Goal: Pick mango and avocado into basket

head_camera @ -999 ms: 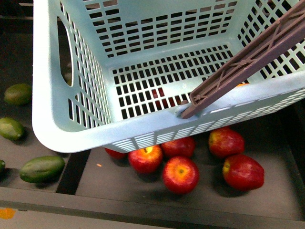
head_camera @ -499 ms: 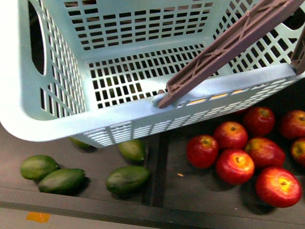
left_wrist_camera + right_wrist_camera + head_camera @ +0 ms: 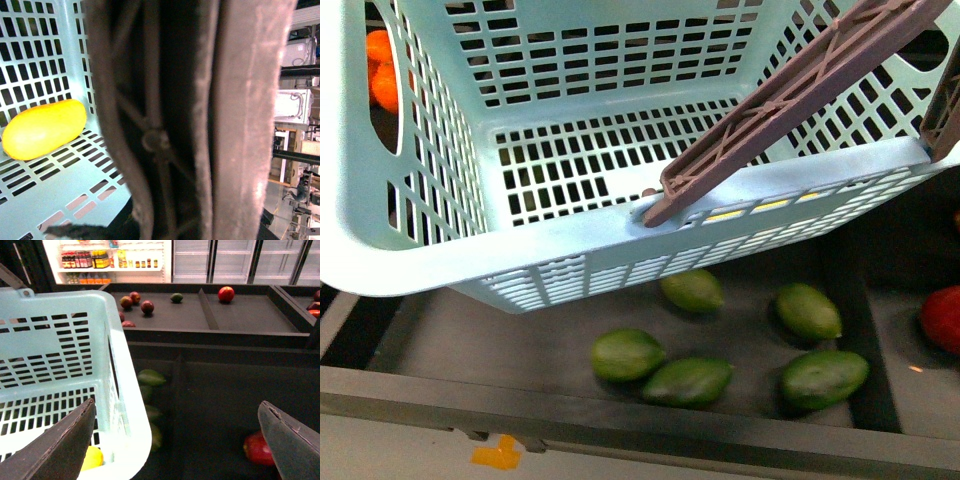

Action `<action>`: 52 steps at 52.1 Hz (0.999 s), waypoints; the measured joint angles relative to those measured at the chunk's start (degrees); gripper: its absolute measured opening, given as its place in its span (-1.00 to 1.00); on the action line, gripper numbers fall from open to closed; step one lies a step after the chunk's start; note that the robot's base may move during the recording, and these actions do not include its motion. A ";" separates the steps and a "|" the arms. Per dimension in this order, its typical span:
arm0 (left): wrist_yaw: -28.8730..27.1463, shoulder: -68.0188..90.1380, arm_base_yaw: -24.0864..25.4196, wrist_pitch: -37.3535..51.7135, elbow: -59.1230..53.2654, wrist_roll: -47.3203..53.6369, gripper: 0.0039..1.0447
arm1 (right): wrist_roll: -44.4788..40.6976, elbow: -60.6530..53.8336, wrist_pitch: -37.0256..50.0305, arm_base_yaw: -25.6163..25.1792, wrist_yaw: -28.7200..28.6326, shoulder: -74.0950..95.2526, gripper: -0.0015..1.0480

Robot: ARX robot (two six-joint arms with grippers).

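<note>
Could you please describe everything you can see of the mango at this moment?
The mango is a smooth, oblong, bright yellow fruit shading to orange at one end, with glossy, unmarked skin. It lies on its side on the slotted floor of the light teal plastic basket, close beside a slotted wall; whether it touches that wall is unclear. Nothing else touches it.

R hand [image 3: 176, 404]: fingers [image 3: 60, 445] spread wide, nothing held between them. L hand: fingers closed on the basket's brown handle, holding up the basket.
</note>
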 joint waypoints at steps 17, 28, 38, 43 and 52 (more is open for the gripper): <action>0.20 0.00 0.00 0.00 0.00 -0.07 -0.71 | 0.00 0.00 0.00 0.07 0.07 -0.02 0.83; -0.04 0.00 0.72 -0.02 0.00 -0.22 -0.71 | 0.00 0.00 0.00 0.33 -0.52 -0.04 0.83; -1.44 0.00 1.05 -0.02 0.00 0.85 -0.71 | 0.00 0.00 0.00 0.31 -0.33 0.02 0.83; -0.37 0.00 0.76 -0.02 0.00 0.13 -0.71 | 3.43 3.10 -11.02 1.05 8.44 -0.52 0.83; 0.42 0.00 0.02 0.00 0.00 0.15 -0.71 | 6.38 11.13 -30.82 -5.35 14.29 5.88 0.83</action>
